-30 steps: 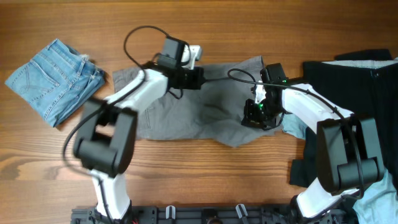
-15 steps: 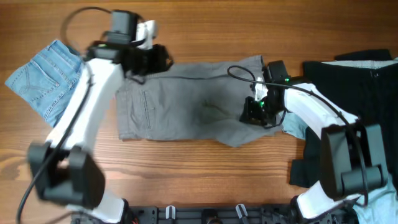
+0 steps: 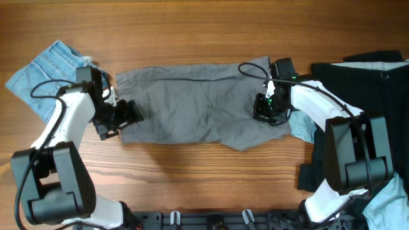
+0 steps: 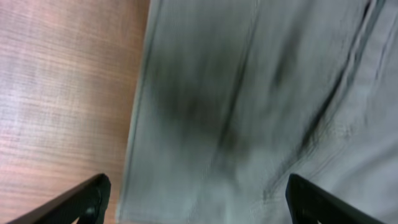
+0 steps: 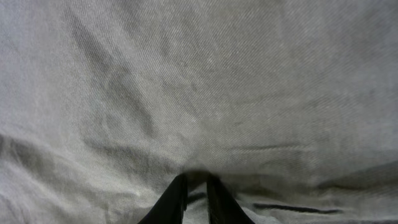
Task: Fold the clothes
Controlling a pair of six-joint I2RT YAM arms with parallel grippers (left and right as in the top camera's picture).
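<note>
The grey shorts (image 3: pixel 192 102) lie spread flat across the middle of the table. My left gripper (image 3: pixel 121 115) hovers over their left edge. In the left wrist view this gripper (image 4: pixel 199 205) is open, its fingertips (image 4: pixel 87 199) far apart above the grey shorts (image 4: pixel 249 93), holding nothing. My right gripper (image 3: pixel 268 112) sits on the right end of the shorts. In the right wrist view it (image 5: pixel 198 196) is shut, resting on the grey shorts (image 5: pixel 199 81), holding nothing.
Folded light-blue denim shorts (image 3: pixel 45 76) lie at the far left. Black garments (image 3: pixel 364 108) are heaped at the right, with a pale-blue cloth (image 3: pixel 300 131) showing beside them. Bare wooden table (image 3: pixel 204 185) runs along the front.
My left gripper pulled the shorts' left end out to the left, let go and opened, then dropped to their left edge. The shorts now lie stretched flat. My right gripper stayed put.
</note>
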